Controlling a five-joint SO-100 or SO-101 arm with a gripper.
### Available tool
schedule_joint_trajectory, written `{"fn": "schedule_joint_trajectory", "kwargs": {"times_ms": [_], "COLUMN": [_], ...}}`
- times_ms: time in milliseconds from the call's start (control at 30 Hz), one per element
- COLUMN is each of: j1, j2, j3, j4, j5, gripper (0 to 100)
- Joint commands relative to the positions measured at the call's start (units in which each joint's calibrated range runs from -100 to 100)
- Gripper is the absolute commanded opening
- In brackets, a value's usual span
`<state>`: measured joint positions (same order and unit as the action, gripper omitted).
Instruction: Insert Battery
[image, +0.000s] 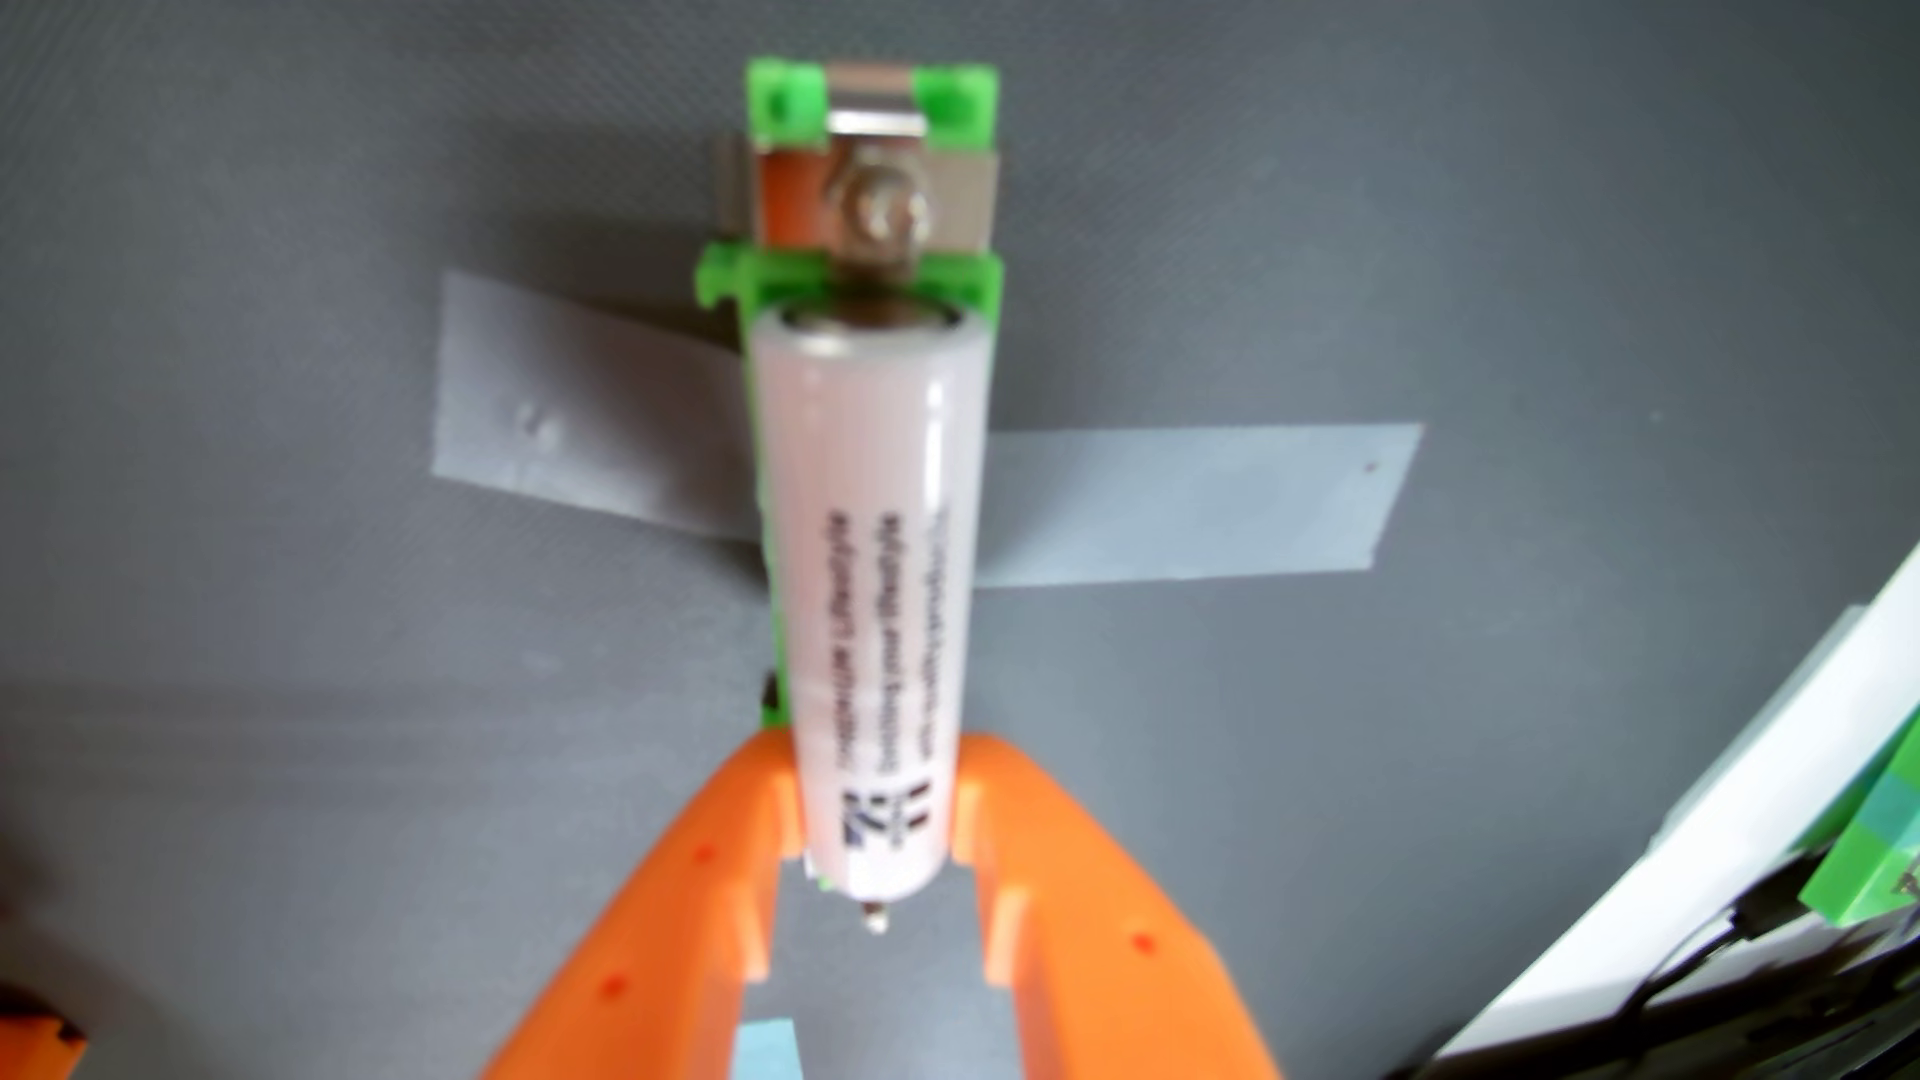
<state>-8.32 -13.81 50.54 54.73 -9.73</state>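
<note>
A pale pink cylindrical battery (868, 519) with black print lies lengthwise over a green holder (781, 104) that is taped to the grey mat. Its far end sits just before the holder's metal contact and screw (878, 213). The near end is between my two orange fingers (727, 893). My gripper (878, 789) is shut on the battery, with the pads pressed against its sides. The holder's green wall (771, 623) shows along the battery's left side, and most of the slot is hidden beneath the battery. A small metal tip (876, 919) shows below the battery's near end.
Grey tape strips (1195, 498) cross under the holder and fix it to the mat (260, 260). At the lower right stand a white panel (1714, 831), a green block (1881, 862) and dark cables. A scrap of blue tape (769, 1049) lies between my fingers.
</note>
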Motion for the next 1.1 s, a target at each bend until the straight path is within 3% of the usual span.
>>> {"fn": "schedule_joint_trajectory", "kwargs": {"times_ms": [0,1067], "j1": [0.64,1.00], "j2": [-1.82,-1.90], "j3": [-0.25,-0.88], "j4": [-0.45,-0.45], "j5": [0.21,0.26], "gripper": [2,2]}}
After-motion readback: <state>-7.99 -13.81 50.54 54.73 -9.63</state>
